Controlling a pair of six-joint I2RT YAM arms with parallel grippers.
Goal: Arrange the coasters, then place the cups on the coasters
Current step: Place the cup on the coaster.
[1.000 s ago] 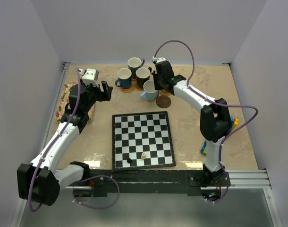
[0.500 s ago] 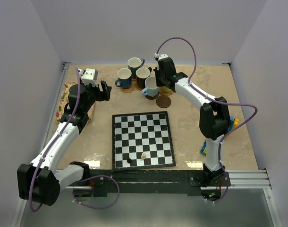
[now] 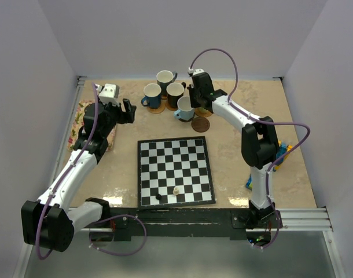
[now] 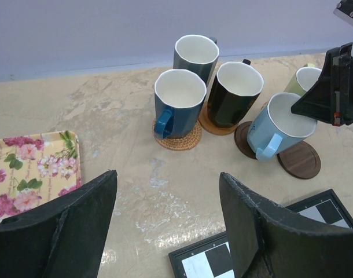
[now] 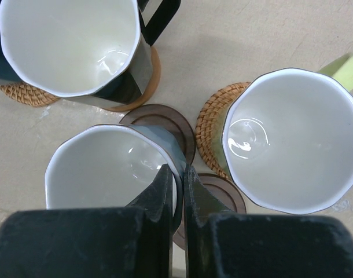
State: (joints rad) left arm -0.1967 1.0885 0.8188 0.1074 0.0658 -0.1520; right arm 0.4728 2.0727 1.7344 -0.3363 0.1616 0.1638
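five cups sit past the far edge of the chessboard [image 3: 175,172]. farthest from it is a teal cup [image 4: 196,55]. nearer stand a dark blue cup [image 4: 177,101] on a woven coaster [image 4: 177,141] and a black cup [image 4: 237,92] on a tan coaster [image 4: 214,124]. past the board's far right corner are a light blue cup [image 4: 280,124] and a pale green cup [image 4: 306,78], the green one on another woven coaster [image 5: 214,124].

the right jaws are almost closed, pinching the light blue cup's rim with one finger inside and one outside. it hangs tilted over a dark brown coaster [image 4: 244,139]; whether its base touches i cannot tell. one more dark brown coaster [image 4: 299,160] lies bare just beside, closer to the board.

the left jaws stand wide apart, holding nothing, above the table [image 3: 234,162] off the board's far left corner, near a floral mat [image 4: 32,168].
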